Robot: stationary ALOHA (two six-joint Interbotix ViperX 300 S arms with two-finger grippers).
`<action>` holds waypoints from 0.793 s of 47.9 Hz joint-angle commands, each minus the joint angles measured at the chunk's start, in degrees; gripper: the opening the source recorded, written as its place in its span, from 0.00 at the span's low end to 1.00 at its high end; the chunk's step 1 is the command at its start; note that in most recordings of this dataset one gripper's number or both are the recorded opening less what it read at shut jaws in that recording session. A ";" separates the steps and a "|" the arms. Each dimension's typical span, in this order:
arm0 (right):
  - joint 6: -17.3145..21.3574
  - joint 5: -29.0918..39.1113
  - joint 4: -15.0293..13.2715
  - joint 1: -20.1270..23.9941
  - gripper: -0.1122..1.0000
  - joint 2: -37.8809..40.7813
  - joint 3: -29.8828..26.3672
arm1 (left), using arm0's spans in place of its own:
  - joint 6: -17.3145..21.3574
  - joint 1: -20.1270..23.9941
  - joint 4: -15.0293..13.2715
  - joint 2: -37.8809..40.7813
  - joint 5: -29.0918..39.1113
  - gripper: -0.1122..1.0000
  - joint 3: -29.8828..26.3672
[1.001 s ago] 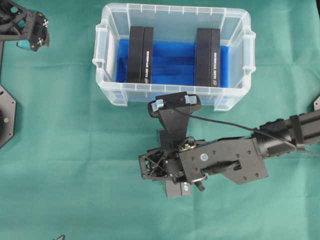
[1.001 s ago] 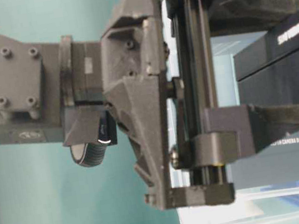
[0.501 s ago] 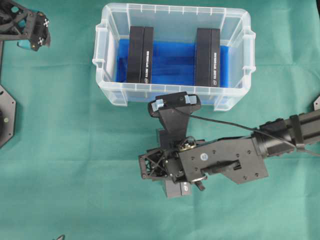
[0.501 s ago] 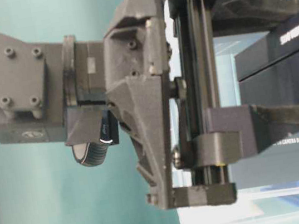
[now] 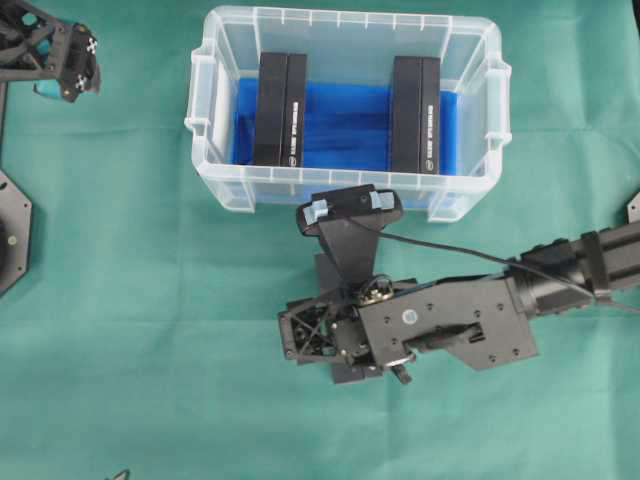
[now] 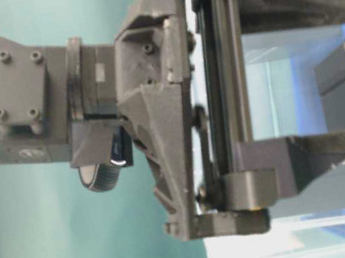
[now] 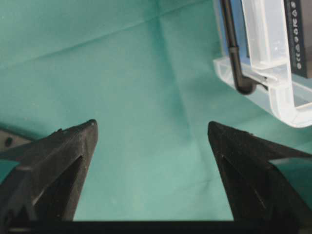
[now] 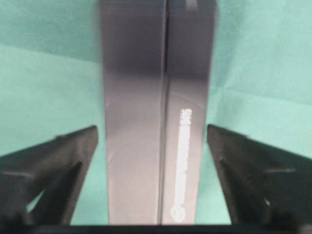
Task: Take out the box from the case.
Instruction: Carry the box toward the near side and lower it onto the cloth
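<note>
I see my right hand (image 8: pixel 152 141) spread wide, fingers clear of the black box (image 8: pixel 156 122) standing on the green table (image 5: pixel 150 330) just outside the case (image 5: pixel 345 190), near its front wall. Two more boxes (image 5: pixel 280 110) stand inside. My left hand (image 7: pixel 152 131) hangs released by the table's far left corner.

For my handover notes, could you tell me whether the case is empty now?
No, two black boxes stand on the blue floor of the case.

White print runs along the black boxes (image 5: pixel 283 110) — too small to read.
</note>
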 commanded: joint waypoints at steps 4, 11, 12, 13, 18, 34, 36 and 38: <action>0.09 1.05 -0.35 0.26 0.96 -1.67 -1.14 | -0.09 0.09 0.09 -0.62 -0.18 0.94 -0.44; 0.09 1.14 -0.35 0.18 0.95 -1.76 -1.23 | -0.26 0.00 0.09 -0.70 -0.18 0.94 -0.44; 0.09 1.14 -0.26 0.18 0.95 -1.76 -1.23 | -0.26 0.00 0.09 -0.62 -0.18 0.94 -0.44; 0.09 1.14 -0.35 0.18 0.95 -1.85 -1.23 | -0.26 0.00 0.09 -0.70 -0.18 0.94 -0.44; 0.09 1.14 -0.35 0.18 0.95 -2.29 -1.41 | -0.26 0.00 0.09 -0.70 -0.18 0.94 -0.44; -0.09 5.27 -0.44 -0.18 0.95 -5.54 -5.10 | -0.35 0.00 0.09 -0.88 -0.18 0.94 -0.35; -0.18 6.86 -0.62 -0.18 0.95 -5.80 -6.33 | -0.35 0.00 0.09 -0.88 -0.18 0.94 -0.35; -0.35 8.09 -0.88 -0.26 0.95 -6.06 -7.47 | -0.35 0.00 0.09 -0.88 -0.18 0.94 -0.35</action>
